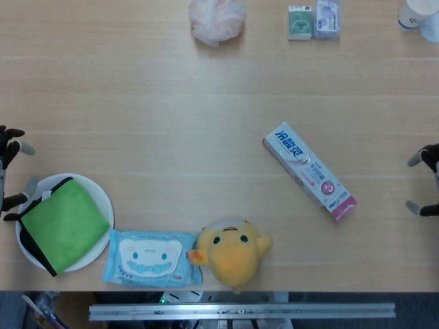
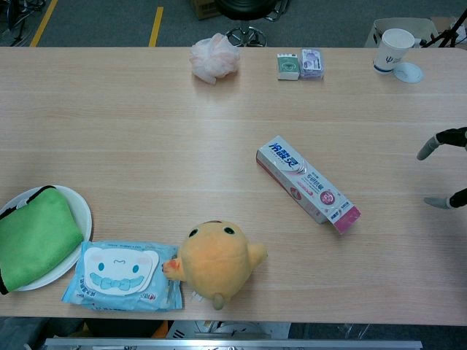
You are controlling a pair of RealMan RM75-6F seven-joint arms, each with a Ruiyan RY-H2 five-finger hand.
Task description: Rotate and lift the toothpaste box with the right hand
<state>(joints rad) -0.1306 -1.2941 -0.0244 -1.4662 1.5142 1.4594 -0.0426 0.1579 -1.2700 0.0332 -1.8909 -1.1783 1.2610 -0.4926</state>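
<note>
You've got one box (image 1: 309, 179) lying flat and diagonal, right of the counter's (image 1: 171, 123) middle, blue end toward the far left, pink end toward the near right. Your right hand (image 1: 426, 184) pokes in at the right edge, fingers spread and holding nothing, well apart from the box. Your left hand (image 1: 9, 175) sits at the left edge just beside the plate (image 1: 103, 199), fingers apart too, empty.

Count-wise: one green cloth (image 1: 64, 224) on the plate, one wipes pack (image 1: 151, 258), one plush (image 1: 232, 251) touching it, one puff (image 1: 217, 18), two small packs (image 1: 313, 20), one cup (image 2: 394, 48).

There's bare wood all around the box. The chest view cuts off the left hand.
</note>
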